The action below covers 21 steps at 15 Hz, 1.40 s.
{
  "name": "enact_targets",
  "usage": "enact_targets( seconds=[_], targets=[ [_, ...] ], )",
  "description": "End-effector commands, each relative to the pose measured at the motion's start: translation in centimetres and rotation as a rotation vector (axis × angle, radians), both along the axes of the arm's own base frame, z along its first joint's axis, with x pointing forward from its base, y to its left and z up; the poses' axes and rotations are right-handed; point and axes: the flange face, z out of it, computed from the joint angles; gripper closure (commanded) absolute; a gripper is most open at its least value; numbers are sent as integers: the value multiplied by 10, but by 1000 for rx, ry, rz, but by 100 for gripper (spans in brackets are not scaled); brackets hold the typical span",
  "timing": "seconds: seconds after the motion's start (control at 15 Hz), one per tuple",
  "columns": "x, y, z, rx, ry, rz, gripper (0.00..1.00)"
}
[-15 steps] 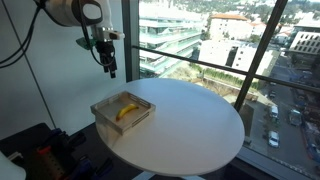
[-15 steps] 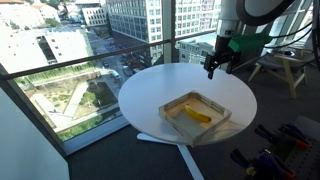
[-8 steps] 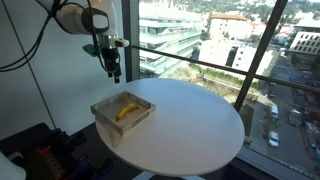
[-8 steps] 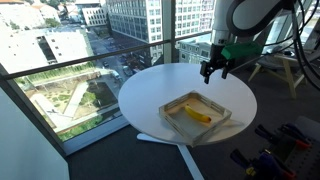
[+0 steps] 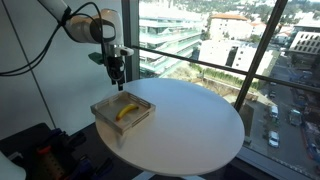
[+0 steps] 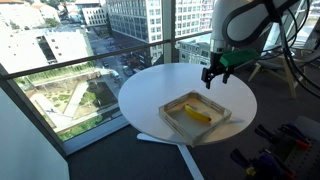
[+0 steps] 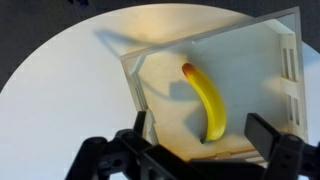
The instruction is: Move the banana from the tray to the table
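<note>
A small curved yellow banana (image 5: 126,110) lies inside the shallow wooden tray (image 5: 104,107) near the edge of the round white table (image 5: 190,120). It also shows in an exterior view (image 6: 199,115) in the tray (image 6: 170,112), and in the wrist view (image 7: 205,100) on the tray floor (image 7: 165,110). My gripper (image 5: 118,83) hangs above the tray's far side, open and empty, clear of the banana. In an exterior view the gripper (image 6: 214,80) is above the table (image 6: 150,90) behind the tray. In the wrist view the open gripper (image 7: 200,140) straddles the banana's lower tip from above.
Tall windows with a railing (image 5: 200,62) stand right behind the table. Equipment sits on a dark stand by the table, cables hang from the arm, and a wooden stool (image 6: 285,65) stands at the back.
The gripper has moved down and toward the tray, from beside it to above its far side. It stays open. The banana and the tray have not moved.
</note>
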Motion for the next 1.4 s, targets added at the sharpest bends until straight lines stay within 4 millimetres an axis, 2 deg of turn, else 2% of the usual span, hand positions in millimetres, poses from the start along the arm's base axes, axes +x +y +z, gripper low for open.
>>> enact_targets(
  seconds=[0.0,0.6,1.33],
  targets=[
    [1,-1,-1,0,3,-2,0],
    [3,1,-1,-3,0,3,0],
    [37,5,7,62,-129,-21,0]
  ],
)
